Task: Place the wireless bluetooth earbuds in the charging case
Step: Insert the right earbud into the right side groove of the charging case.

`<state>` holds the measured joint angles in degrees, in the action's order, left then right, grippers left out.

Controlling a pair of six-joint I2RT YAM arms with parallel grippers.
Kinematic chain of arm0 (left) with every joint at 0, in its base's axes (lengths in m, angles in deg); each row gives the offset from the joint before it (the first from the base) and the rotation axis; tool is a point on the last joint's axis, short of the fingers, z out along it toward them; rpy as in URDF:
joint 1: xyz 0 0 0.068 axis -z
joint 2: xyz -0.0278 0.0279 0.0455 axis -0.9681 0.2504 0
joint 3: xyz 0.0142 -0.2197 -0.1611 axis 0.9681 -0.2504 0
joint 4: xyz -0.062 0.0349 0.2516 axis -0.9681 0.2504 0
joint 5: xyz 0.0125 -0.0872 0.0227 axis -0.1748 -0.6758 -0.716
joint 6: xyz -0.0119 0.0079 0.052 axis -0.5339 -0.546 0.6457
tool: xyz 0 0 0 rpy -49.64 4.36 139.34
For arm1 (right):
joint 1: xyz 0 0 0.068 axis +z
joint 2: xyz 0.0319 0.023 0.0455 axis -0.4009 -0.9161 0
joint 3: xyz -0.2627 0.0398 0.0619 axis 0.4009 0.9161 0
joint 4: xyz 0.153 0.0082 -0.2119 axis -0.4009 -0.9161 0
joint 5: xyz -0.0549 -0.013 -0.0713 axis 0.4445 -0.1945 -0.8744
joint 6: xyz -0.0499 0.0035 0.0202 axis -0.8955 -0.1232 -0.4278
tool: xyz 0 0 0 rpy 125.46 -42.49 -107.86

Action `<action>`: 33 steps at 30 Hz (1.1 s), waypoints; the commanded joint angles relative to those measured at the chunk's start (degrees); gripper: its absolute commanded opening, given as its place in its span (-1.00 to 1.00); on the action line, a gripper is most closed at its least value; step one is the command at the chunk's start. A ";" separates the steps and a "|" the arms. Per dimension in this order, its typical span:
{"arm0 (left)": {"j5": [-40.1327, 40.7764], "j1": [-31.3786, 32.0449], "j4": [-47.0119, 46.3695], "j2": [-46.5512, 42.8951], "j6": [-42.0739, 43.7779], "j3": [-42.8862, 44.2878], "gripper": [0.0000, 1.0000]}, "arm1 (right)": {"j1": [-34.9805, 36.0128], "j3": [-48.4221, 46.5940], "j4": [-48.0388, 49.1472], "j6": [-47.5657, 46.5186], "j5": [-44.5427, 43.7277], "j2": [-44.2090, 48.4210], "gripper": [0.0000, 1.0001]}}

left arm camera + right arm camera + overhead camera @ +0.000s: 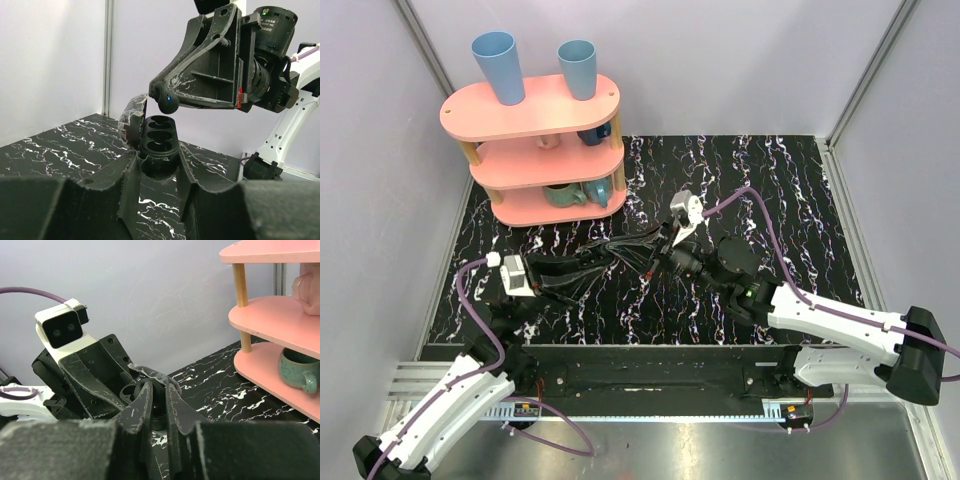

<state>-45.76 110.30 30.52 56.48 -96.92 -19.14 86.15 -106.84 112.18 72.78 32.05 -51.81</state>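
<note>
Left gripper (156, 169): pressed tight on the base of the charging case (159, 136), lid (131, 121) tipped open to the left, both wells facing up and seemingly empty. Just above the wells, not touching: one dark earbud (166, 100) with a blue light, pinched at the tips of the right gripper (156, 392). Probably light, hard and slick, so best nipped gently across the fat body; case best held low on its sides, clear of the hinge. Seen only from the left wrist: wells, earbud, gap between them. From the right wrist: own fingers masking the earbud, pink shelf (280, 315) and green mug (300, 371) off to the right. From above: merely two grippers meeting over the table (790, 190). Second earbud nowhere seen.
</note>
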 commanded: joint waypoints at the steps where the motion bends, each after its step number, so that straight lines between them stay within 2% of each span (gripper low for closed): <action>1: -0.14 -0.27 -3.52 -1.03 -0.87 -0.21 -1.00 | 0.50 0.10 3.06 -0.74 -1.09 -0.38 -0.76; 16: 2.14 -0.27 -7.48 -0.85 -1.93 -1.53 -1.00 | 2.52 0.80 3.67 0.14 -1.18 -2.66 -0.76; 25: 5.31 -0.27 -7.48 -4.02 -1.31 -2.24 -1.00 | 3.75 2.65 2.45 -3.02 -6.01 -1.35 -0.74; 31: 5.75 -0.18 -7.83 -4.20 -1.05 -2.32 -1.00 | 3.84 1.77 -0.01 -4.34 -4.26 -1.87 -0.73; 33: 5.84 -0.27 -8.10 -4.28 -0.96 -2.32 -1.00 | 3.92 1.68 -0.28 -4.60 -2.77 -2.31 -0.67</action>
<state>-43.62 110.30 28.14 53.05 -98.28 -22.24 89.32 -104.94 114.84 70.35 27.59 -53.96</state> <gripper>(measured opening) 0.339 0.163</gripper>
